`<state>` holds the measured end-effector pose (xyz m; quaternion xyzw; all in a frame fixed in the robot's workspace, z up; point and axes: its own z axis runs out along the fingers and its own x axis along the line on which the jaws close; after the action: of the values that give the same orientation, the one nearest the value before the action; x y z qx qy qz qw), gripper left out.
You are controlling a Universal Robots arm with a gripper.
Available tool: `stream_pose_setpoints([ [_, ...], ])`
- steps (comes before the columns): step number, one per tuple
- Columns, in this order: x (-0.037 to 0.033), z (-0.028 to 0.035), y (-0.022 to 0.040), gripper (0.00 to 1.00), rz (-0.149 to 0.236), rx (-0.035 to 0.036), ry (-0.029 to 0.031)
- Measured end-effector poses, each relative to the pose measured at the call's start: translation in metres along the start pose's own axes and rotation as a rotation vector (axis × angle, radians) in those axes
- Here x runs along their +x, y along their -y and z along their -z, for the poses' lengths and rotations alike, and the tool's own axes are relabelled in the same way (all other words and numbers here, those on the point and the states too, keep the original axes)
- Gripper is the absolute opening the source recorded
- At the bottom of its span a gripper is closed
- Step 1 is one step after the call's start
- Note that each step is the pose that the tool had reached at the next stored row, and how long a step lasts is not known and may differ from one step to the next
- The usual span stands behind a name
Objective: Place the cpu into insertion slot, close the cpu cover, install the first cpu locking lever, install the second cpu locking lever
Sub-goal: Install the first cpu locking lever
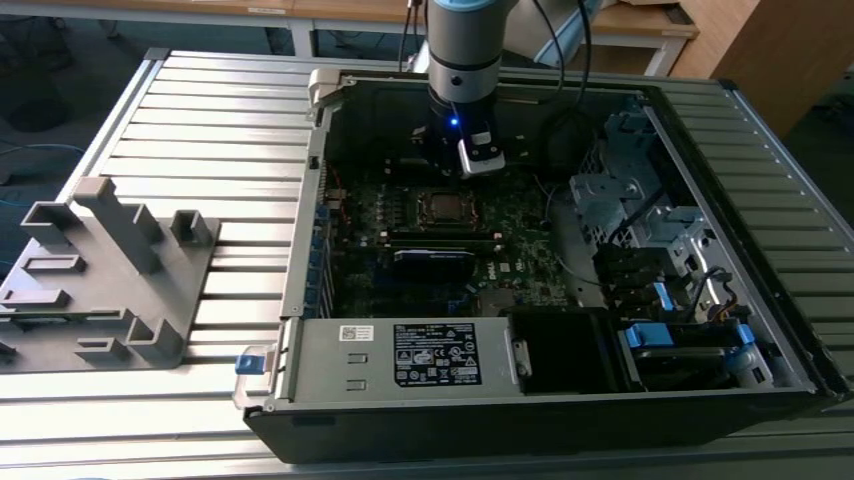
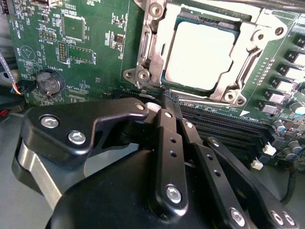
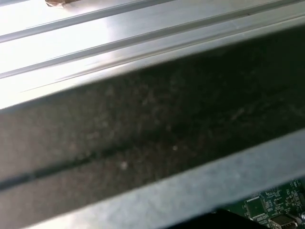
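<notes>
The exterior view looks steeply down from well back onto the open computer case [image 1: 534, 425] on the table [image 1: 200, 130]. My second wrist view peers past my pincer [image 2: 170, 101], close onto the motherboard [image 2: 95, 52] that the exterior view shares; my first wrist view sits hard against the case wall [image 3: 152, 143].

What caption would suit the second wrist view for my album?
Gripper close to the cpu, which lies framed by its silvery cover.

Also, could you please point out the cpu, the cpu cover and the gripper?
cpu [image 2: 202, 55], second wrist view, middle of its bright metal top.
cpu cover [image 2: 162, 45], second wrist view, silvery frame bar beside the chip.
gripper [image 2: 169, 98], second wrist view, at its black tips.
</notes>
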<state>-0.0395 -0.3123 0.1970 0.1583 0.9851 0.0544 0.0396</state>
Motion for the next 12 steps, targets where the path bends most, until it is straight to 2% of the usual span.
stream_pose_setpoints([
  [5, -0.0001, 0.0003, 0.0, 0.1, 0.0, 0.0003, 0.0004],
  [12, -0.0002, 0.0039, -0.0006, 0.1, 0.0, -0.001, -0.0001],
])
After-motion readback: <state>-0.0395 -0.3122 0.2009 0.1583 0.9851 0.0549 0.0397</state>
